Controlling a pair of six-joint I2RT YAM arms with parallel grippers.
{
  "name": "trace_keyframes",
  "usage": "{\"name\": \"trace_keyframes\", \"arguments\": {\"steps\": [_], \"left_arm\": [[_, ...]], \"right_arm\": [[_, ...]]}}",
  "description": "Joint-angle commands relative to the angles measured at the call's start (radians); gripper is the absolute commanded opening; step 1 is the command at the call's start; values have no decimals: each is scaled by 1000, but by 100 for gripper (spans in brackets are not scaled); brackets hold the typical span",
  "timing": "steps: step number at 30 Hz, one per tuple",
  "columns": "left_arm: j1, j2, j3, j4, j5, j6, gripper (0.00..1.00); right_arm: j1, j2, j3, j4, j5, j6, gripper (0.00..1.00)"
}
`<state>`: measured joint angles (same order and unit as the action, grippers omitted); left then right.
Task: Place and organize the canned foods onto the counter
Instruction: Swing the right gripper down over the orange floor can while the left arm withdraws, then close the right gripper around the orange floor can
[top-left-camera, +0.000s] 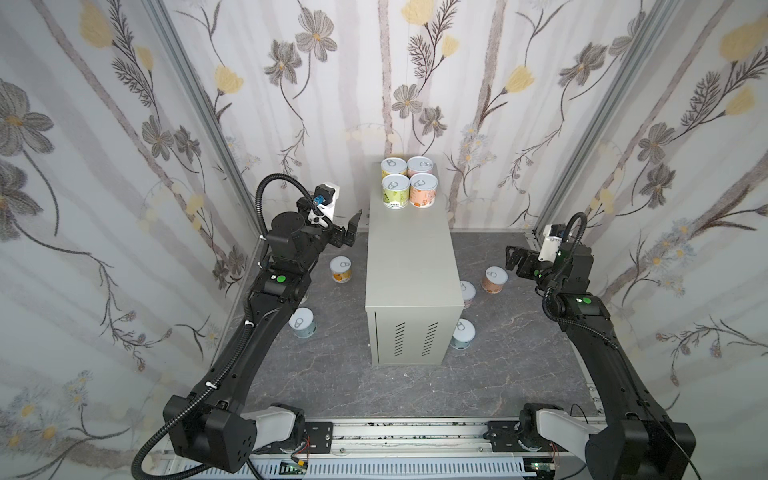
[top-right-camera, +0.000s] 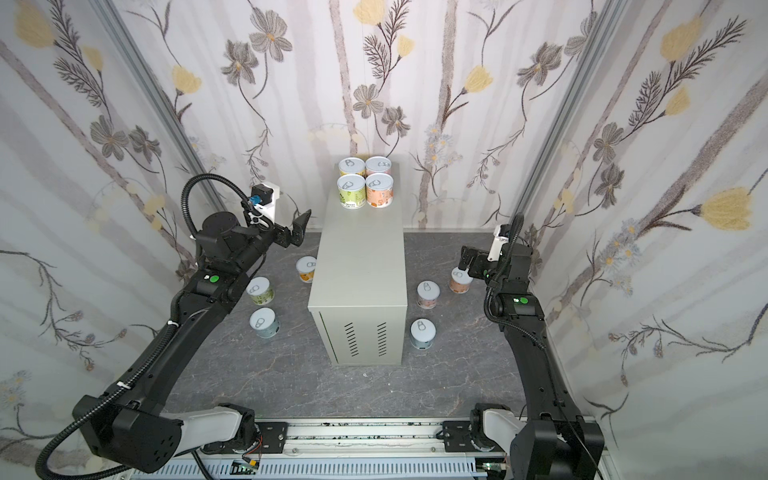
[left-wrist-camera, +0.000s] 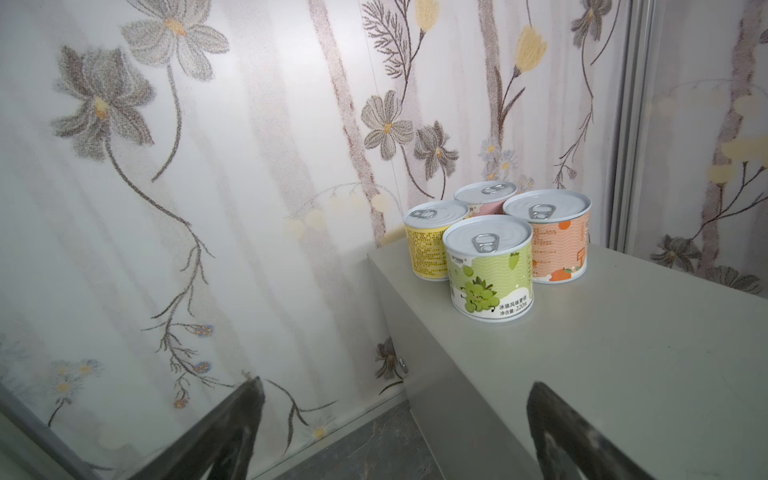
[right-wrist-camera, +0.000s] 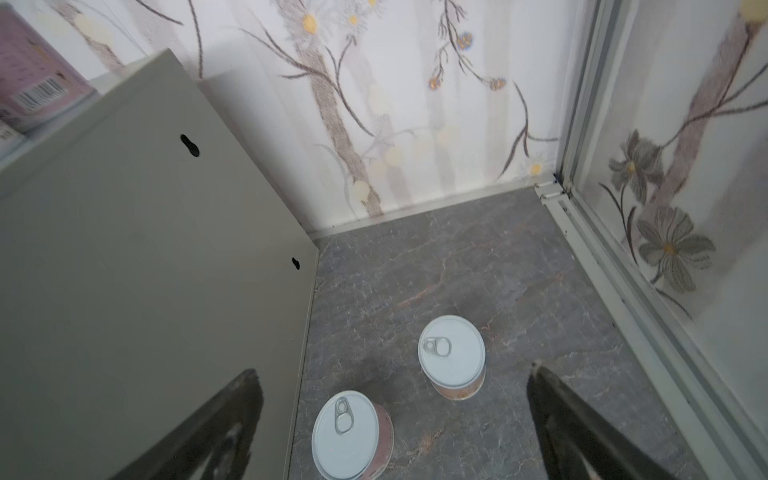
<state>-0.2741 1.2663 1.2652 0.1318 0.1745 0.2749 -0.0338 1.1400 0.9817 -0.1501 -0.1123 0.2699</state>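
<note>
Several cans stand in a tight square at the far end of the counter (top-left-camera: 411, 257) (top-right-camera: 361, 257), with a green can (left-wrist-camera: 490, 266) and an orange can (left-wrist-camera: 552, 237) at the front. My left gripper (top-left-camera: 351, 228) (left-wrist-camera: 397, 382) hangs open and empty beside the counter's left edge, short of that group. Over on the right, my right gripper (top-right-camera: 465, 259) (right-wrist-camera: 392, 368) is open and empty above the floor. Two cans sit below it, a peach-labelled can (right-wrist-camera: 451, 353) and a pink-labelled can (right-wrist-camera: 351, 434).
More cans stand on the dark marbled floor (top-right-camera: 374, 386): an orange-labelled can (top-right-camera: 306, 268), a green can (top-right-camera: 259, 291) and a blue can (top-right-camera: 264, 322) left of the counter, and another blue can (top-right-camera: 422, 333) on its right. Floral walls close in on three sides.
</note>
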Motion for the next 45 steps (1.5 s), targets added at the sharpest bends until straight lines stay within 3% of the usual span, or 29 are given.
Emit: {"name": "trace_keyframes", "arguments": {"steps": [1,9,24,41,45], "left_arm": [[11,-4,-23,28,-17,-17,100],[47,-3,-78,27,5,-52,100],[88,29,-99,-18,22,-79,100],[99,94,-17,-50,50,-85,100],[99,109,-8,-52,59,-90,100]], "right_arm": [[-6,14,-34,5,34,48,100],[-12,128,-155,183,-34,-21,100],[-14,545,-7,196,-36,-90,100],[-8,724,87,256,-2,-156,100],[0,759,129,239,-1,-173,95]]}}
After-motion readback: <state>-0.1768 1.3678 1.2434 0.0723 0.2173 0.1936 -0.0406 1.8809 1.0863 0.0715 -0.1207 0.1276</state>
